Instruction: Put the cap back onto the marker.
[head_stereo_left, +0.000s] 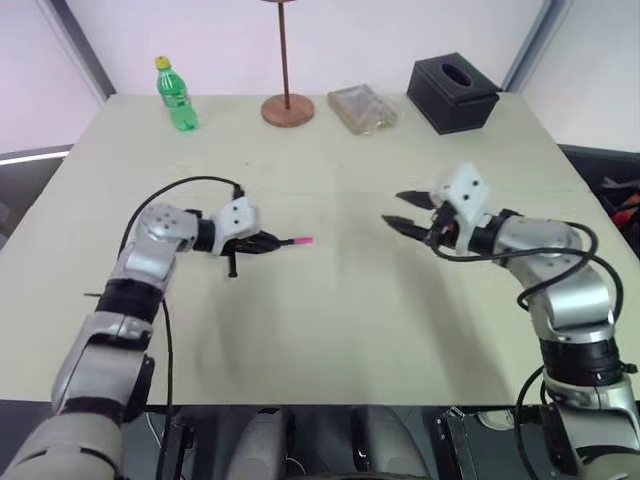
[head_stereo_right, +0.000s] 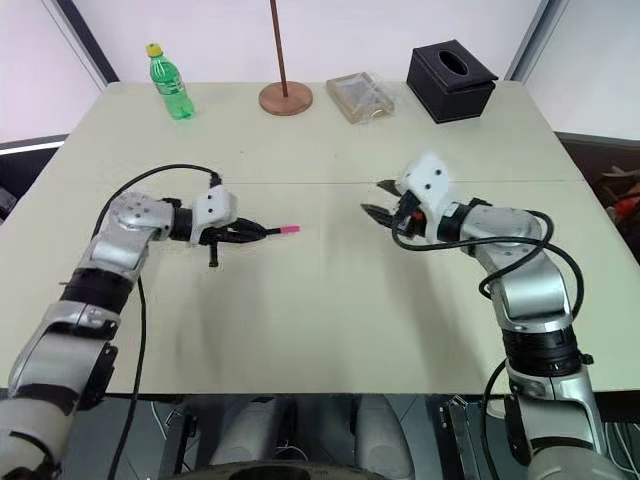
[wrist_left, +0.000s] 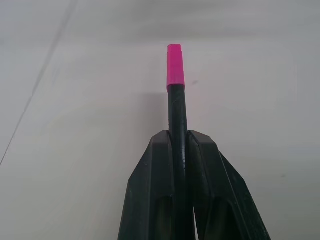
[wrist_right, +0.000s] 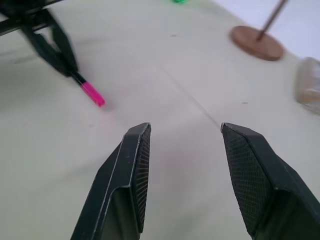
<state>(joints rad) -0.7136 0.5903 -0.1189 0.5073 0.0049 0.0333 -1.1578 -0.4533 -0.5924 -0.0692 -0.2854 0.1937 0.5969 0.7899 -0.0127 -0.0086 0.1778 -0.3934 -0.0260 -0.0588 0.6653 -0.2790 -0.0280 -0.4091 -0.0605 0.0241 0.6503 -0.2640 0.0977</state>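
Observation:
My left gripper (head_stereo_left: 262, 243) is shut on the marker (wrist_left: 177, 125), a thin black stick that juts out past its fingertips toward the table's middle. The bright pink cap (wrist_left: 175, 65) sits on the marker's far end and looks a little wider than the stick. Marker and cap hang just above the pale table (head_stereo_left: 340, 330), left of centre. My right gripper (head_stereo_left: 395, 208) hovers to the right of centre, pointing toward the cap (wrist_right: 93, 94). It is open, its two fingers well apart with nothing between them.
Along the back edge stand a green bottle (head_stereo_left: 176, 95), a brown rod on a round base (head_stereo_left: 288, 108), a clear plastic container (head_stereo_left: 362, 108) and a black tissue box (head_stereo_left: 452, 92). Bare tabletop lies between the two grippers and toward the front.

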